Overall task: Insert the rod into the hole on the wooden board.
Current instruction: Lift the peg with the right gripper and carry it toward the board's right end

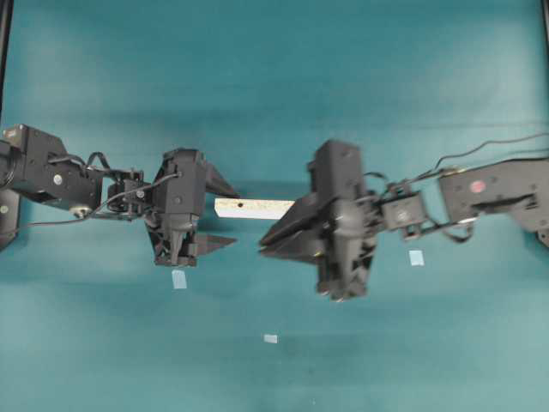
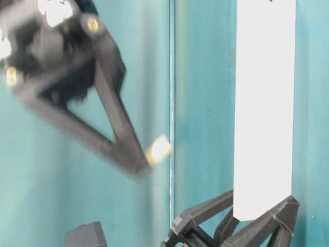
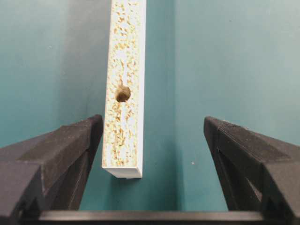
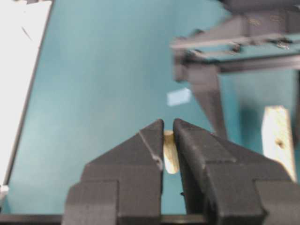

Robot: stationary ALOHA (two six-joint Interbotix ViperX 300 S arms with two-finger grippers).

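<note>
**Rod gripped, not yet inserted**

Pinched between the nearly closed fingers of the right gripper [image 4: 168, 129]: the rod [image 4: 170, 152], a short cream peg standing upright in the wrist view, its tip poking out at the fingertips in the table-level view. Held above the teal table [image 1: 274, 69], apart from the wooden board [image 1: 253, 208]. Board lying flat between the two arms, one end partly hidden under the right gripper. Left gripper [image 3: 150, 140] spread wide, straddling the near end of the board without touching it, nothing held. One hole [image 3: 123, 93] plainly visible and empty near that end. Pickup done, by the look of it; left to do: carrying the rod over the hole, lining it up upright, pressing it in. Board not yet steadied by the left fingers.
</note>
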